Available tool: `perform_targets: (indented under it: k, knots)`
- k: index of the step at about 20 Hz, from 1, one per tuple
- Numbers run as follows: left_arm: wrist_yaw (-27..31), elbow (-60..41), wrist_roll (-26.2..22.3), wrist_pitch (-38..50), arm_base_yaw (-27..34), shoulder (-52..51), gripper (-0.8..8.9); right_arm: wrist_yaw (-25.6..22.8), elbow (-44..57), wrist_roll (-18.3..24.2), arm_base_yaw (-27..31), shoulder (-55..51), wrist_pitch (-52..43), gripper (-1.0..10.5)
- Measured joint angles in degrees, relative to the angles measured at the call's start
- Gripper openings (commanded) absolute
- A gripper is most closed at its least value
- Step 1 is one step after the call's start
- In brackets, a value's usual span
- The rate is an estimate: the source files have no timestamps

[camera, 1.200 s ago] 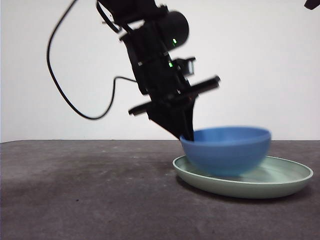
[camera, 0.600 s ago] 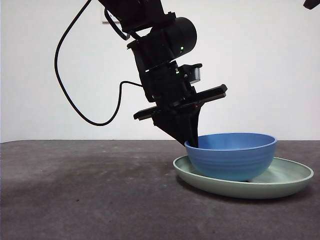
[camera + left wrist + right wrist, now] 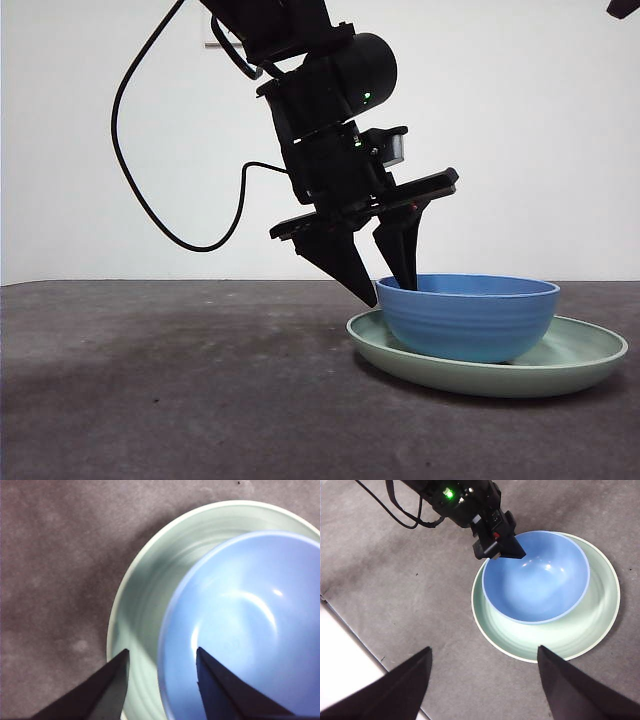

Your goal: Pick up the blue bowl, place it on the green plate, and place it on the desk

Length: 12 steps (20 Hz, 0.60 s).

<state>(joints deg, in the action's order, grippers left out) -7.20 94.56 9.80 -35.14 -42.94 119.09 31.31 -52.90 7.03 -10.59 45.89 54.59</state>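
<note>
The blue bowl (image 3: pixel 470 320) sits upright inside the green plate (image 3: pixel 575 368) on the desk (image 3: pixel 150 400). My left gripper (image 3: pixel 390 295) is open and straddles the bowl's near-left rim, with one jaw outside over the plate and one inside the bowl, neither gripping it. The left wrist view shows the bowl (image 3: pixel 250 630), the plate (image 3: pixel 145 595) and the spread left gripper (image 3: pixel 162 652). My right gripper (image 3: pixel 484 650) is open and empty, high above the bowl (image 3: pixel 535 580) and plate (image 3: pixel 600 610). It shows only as a black tip (image 3: pixel 625 8).
The left arm's black cable (image 3: pixel 130 180) loops down on the left, above the desk. The desk's edge and a pale floor (image 3: pixel 350 670) show in the right wrist view. A white wall (image 3: pixel 520 140) stands behind.
The bowl has come down and settled flat in the plate. My left gripper's jaws, shut on the bowl's rim before, have opened and let it go.
</note>
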Motion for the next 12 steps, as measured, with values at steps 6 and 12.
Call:
perform_targets:
  k: [6, 12]
  knots:
    - [0.0, 0.0, 0.0, -0.4, 1.7, -9.5, 2.19, -0.2, 0.0, 0.0, 0.0, 0.0, -0.1, 3.3]
    - [0.0, 0.3, -0.1, -6.1, 6.7, -25.0, 2.18, -0.2, 0.0, 0.0, 0.0, 0.0, -0.5, 3.3]
